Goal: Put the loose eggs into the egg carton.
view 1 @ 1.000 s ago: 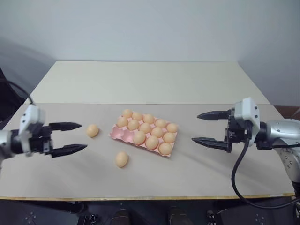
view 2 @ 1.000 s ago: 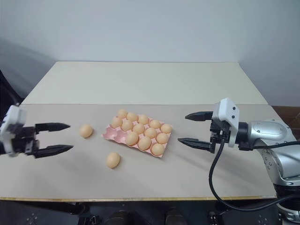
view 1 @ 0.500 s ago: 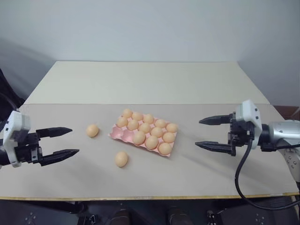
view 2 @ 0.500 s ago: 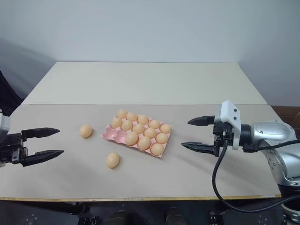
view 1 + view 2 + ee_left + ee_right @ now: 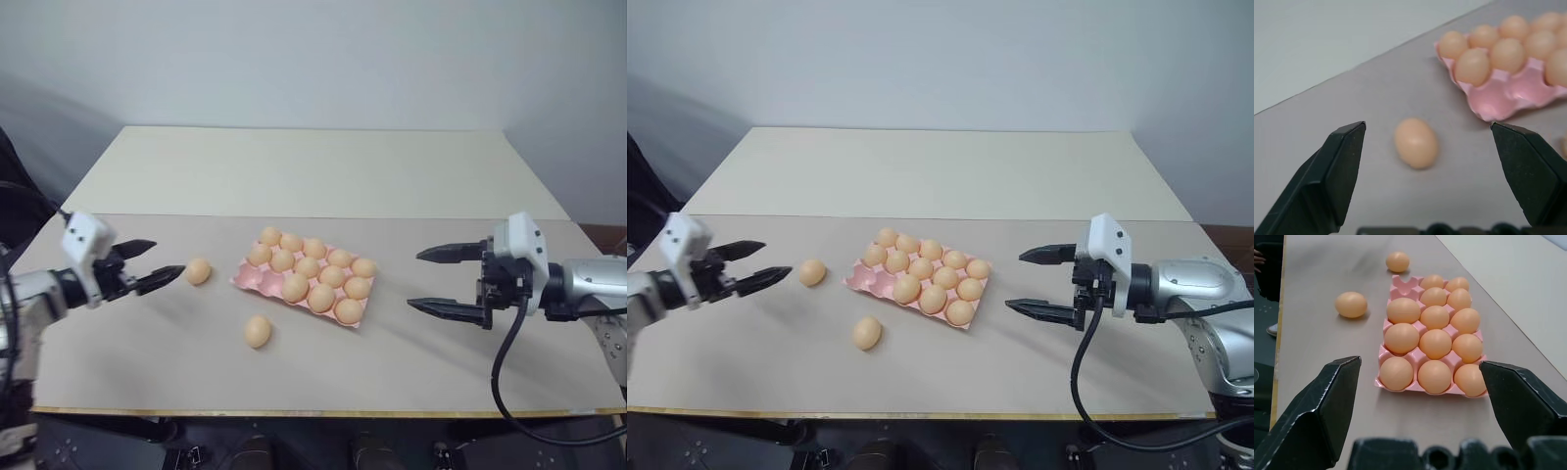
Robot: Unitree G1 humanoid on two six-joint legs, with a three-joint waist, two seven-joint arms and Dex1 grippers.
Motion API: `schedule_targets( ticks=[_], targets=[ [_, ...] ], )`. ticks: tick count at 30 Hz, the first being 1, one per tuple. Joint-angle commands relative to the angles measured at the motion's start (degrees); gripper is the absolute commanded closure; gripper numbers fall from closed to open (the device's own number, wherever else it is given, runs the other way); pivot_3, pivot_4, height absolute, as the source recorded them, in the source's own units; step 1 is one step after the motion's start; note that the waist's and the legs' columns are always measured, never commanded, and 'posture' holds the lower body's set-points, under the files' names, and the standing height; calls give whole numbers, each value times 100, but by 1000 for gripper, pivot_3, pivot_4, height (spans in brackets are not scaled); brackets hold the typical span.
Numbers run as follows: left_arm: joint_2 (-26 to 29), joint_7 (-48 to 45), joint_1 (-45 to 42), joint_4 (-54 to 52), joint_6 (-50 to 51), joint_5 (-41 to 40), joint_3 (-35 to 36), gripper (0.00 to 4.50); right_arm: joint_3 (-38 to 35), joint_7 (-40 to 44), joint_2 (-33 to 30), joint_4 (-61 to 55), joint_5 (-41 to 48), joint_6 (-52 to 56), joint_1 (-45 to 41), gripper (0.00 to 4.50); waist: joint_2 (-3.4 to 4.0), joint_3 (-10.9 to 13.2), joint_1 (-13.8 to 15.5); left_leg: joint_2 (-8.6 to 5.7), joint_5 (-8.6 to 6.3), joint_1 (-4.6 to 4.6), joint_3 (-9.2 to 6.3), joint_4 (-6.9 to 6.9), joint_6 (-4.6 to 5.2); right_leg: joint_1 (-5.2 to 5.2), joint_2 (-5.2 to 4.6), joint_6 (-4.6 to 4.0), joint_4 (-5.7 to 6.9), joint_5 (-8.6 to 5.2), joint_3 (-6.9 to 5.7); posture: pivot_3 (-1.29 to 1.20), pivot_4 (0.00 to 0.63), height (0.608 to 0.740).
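On the robot's left, the left gripper [image 5: 157,262] hovers low over the table [image 5: 411,362] with fingers spread, empty, its tips just beside one loose egg [image 5: 199,271]. A second loose egg [image 5: 258,331] lies nearer the table's front edge. At centre sits the pink egg carton [image 5: 246,281], thirteen cups filled, apparently two empty at its left end. On the right, the right gripper [image 5: 439,282] hangs wide open, empty, apart from the carton.
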Motion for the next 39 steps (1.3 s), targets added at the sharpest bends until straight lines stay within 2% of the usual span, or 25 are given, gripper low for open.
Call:
schedule_targets(
  ticks=[1, 5, 8, 11, 17, 18, 20, 23, 27, 30, 34, 39],
  targets=[
    [-375, 563, -463, 483, -255, 420, -379, 64, -316, -130, -1, -304, 176, -37, 30, 0, 0, 0, 6, 0, 0, -2, 0, 0, 0, -2, 0, 0, 1, 0, 0, 0, 150, 740],
    [-756, 1230, -893, 1254, -535, 967, -707, 64, -404, -253, -14, -460, 237, -9, 107, 0, -2, -1, 31, -2, 1, 6, -2, 3, 0, 5, 1, -1, 7, 2, 0, 0, 150, 740],
    [-916, 1395, -1130, 1742, -543, 1128, -835, 64, -480, -330, -46, -583, 308, 28, 172, 0, -3, -2, 29, -2, 1, 4, -3, 4, 0, 4, 1, 0, 7, 2, 0, 0, 150, 740],
    [-987, 1263, -1252, 2034, -606, 1251, -1024, 652, -597, -391, -62, -690, 383, 66, 231, 0, -3, -2, 42, -3, 1, 1, -4, 4, 0, 2, 1, 0, 5, 2, -1, 0, 150, 740],
    [-843, 944, -1268, 1849, -692, 1122, -914, 2560, -675, -523, -61, -805, 475, 110, 306, 0, -3, -2, 42, -3, 1, 5, -5, 5, 0, 6, 1, 0, 9, 2, -1, 0, 150, 740],
    [-747, 789, -1216, 1699, -759, 1099, -903, 2679, -679, -535, -57, -808, 479, 108, 317, 0, -3, -2, 38, -3, 1, 4, -5, 5, 0, 6, 1, 0, 8, 2, -1, 0, 150, 740],
    [-583, 412, -1187, 1395, -786, 949, -850, 2694, -676, -548, -49, -790, 473, 91, 330, 0, -4, -2, 24, -2, 1, -1, -5, 4, 0, 1, 2, 0, 6, 2, -1, 0, 150, 740],
    [-290, -683, -1216, 630, -697, 353, -835, 2694, -634, -557, -23, -766, 455, 54, 327, 0, -4, -2, 36, -2, 1, -5, -5, 5, 0, -1, 1, 0, 5, 2, -3, 0, 150, 740],
    [-217, -1872, -1358, 4, -634, -67, -1322, 2694, -479, -580, 50, -702, 413, 12, 201, 0, -3, -2, 79, -3, 1, 1, -4, 6, 0, 7, -1, 1, 4, 1, -3, 0, 150, 740],
    [-450, -2306, -1699, 227, -1055, 180, -1804, 2694, -403, -573, 89, -659, 391, -7, 114, 0, -3, -2, 78, -3, 1, 12, -4, 7, 0, 20, 1, 2, 3, 1, -4, 0, 150, 740],
    [-843, -2385, -2263, 1227, -1863, 843, -2348, 2694, -476, -607, 93, -723, 418, 3, 161, 0, -3, -2, 68, -4, 1, 10, -5, 8, 1, 23, 3, 2, -4, 1, -4, 0, 150, 740],
    [-1147, -2470, -2725, 2288, -2615, 1300, -2629, 2694, -664, -655, 52, -918, 511, 57, 409, 0, -3, -2, 36, -6, 0, 0, -6, 8, 4, 14, 2, 2, -6, 1, 0, 0, 150, 740]
  ],
)
